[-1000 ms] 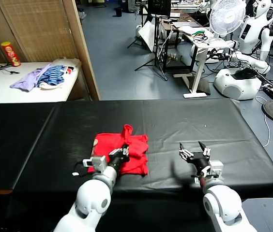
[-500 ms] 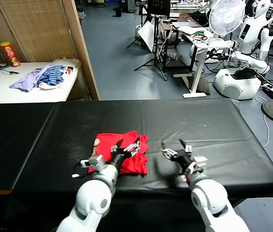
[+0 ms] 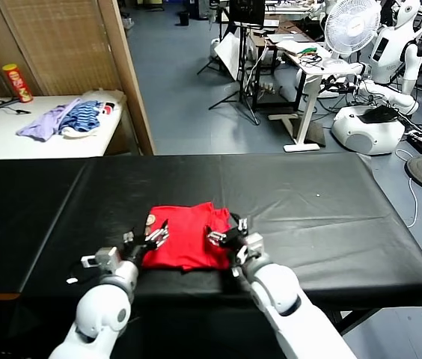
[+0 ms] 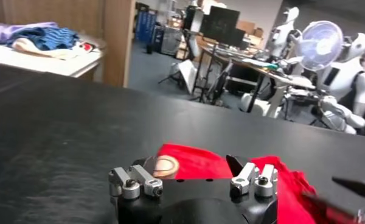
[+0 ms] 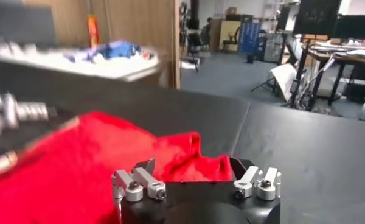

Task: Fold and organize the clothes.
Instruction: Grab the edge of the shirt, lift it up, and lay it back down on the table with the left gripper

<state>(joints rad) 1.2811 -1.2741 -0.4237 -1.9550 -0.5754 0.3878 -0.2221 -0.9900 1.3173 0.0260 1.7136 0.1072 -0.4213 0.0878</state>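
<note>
Two grippers flank red T-shirt (image 3: 185,237) on black table (image 3: 331,202): left gripper (image 3: 151,238) spread wide, right gripper (image 3: 226,234) spread wide.

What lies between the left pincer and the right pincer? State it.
In the head view, the folded red T-shirt fills the stretch between the left pincer and the right pincer, one at each side edge of it, both open, on the black table.

Robotics lab: parked white robots (image 3: 394,41), tripods, desks.
</note>
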